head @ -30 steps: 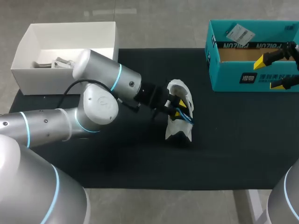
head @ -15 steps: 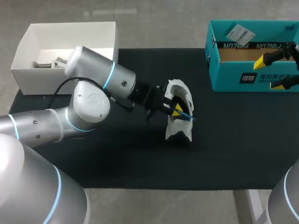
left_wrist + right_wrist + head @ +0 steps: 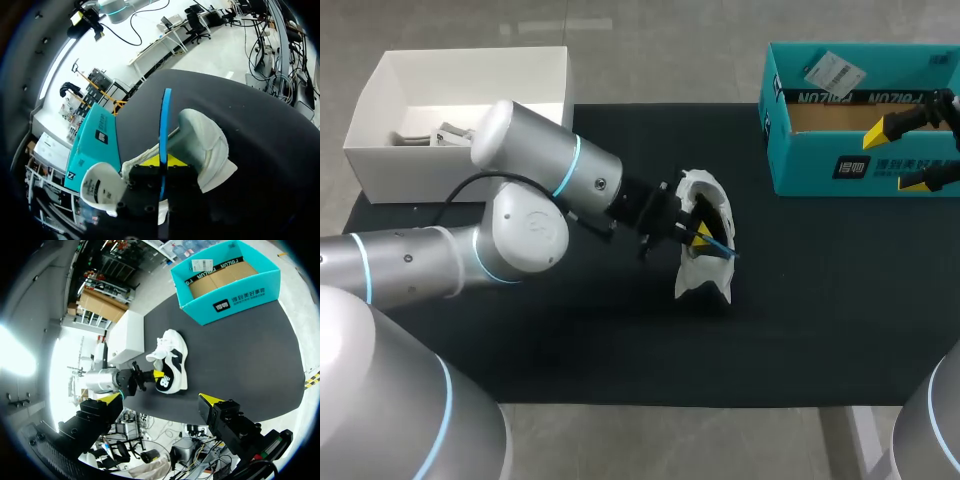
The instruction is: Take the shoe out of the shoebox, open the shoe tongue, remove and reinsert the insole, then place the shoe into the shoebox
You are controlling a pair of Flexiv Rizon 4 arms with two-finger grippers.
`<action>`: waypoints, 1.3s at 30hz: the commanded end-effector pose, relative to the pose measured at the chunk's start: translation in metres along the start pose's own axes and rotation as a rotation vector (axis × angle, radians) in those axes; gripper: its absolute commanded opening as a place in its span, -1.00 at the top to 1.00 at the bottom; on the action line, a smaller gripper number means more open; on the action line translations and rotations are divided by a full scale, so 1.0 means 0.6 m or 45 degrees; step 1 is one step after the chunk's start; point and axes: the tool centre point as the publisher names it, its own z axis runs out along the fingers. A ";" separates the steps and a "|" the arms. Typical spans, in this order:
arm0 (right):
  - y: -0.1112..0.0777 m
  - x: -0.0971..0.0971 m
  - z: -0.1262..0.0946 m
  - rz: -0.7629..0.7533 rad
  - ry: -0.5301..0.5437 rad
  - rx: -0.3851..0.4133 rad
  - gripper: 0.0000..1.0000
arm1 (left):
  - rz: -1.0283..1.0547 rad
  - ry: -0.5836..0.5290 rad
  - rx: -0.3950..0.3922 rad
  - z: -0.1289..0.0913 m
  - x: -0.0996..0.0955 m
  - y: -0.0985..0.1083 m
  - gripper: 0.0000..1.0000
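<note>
A white shoe (image 3: 704, 276) stands on its sole in the middle of the black mat, its opening facing up. My left gripper (image 3: 696, 232) is inside the opening, shut on the thin blue insole (image 3: 719, 248). In the left wrist view the insole (image 3: 164, 120) stands edge-on between the yellow tips (image 3: 161, 163), rising out of the shoe (image 3: 206, 146). My right gripper (image 3: 912, 152) hangs open over the teal shoebox (image 3: 820, 176) at the back right, holding nothing. The right wrist view looks down on the shoe (image 3: 172, 360), the shoebox (image 3: 225, 282) and my left gripper (image 3: 146, 378).
A white open box (image 3: 380, 150) with small items inside stands at the mat's back left corner. The black mat (image 3: 620, 330) covers the table, with bare room in front of the shoe and between the shoe and the shoebox.
My left gripper's fingers have closed on the blue insole inside the shoe. The left arm shifted a little; the right arm kept still.
</note>
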 end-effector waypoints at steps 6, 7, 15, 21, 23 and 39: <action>0.000 0.000 0.001 0.001 -0.002 0.000 -1.00 | -0.033 -0.047 -0.091 0.017 -0.006 0.024 1.00; 0.000 0.000 0.001 0.001 -0.002 0.000 -1.00 | -0.039 -0.054 -0.091 0.016 -0.008 0.026 1.00; 0.000 0.000 0.001 0.001 -0.002 0.000 -1.00 | -0.084 -0.056 -0.082 -0.004 -0.003 0.023 0.55; 0.000 0.000 0.001 0.001 -0.002 0.000 -1.00 | -0.031 -0.030 -0.038 -0.014 0.013 -0.016 0.19; 0.000 0.000 0.001 0.001 -0.002 0.000 -1.00 | -0.018 -0.029 -0.023 -0.013 0.015 -0.023 0.19; 0.000 0.000 0.001 0.001 -0.002 0.000 -1.00 | 0.065 -0.006 -0.129 0.028 0.024 0.005 1.00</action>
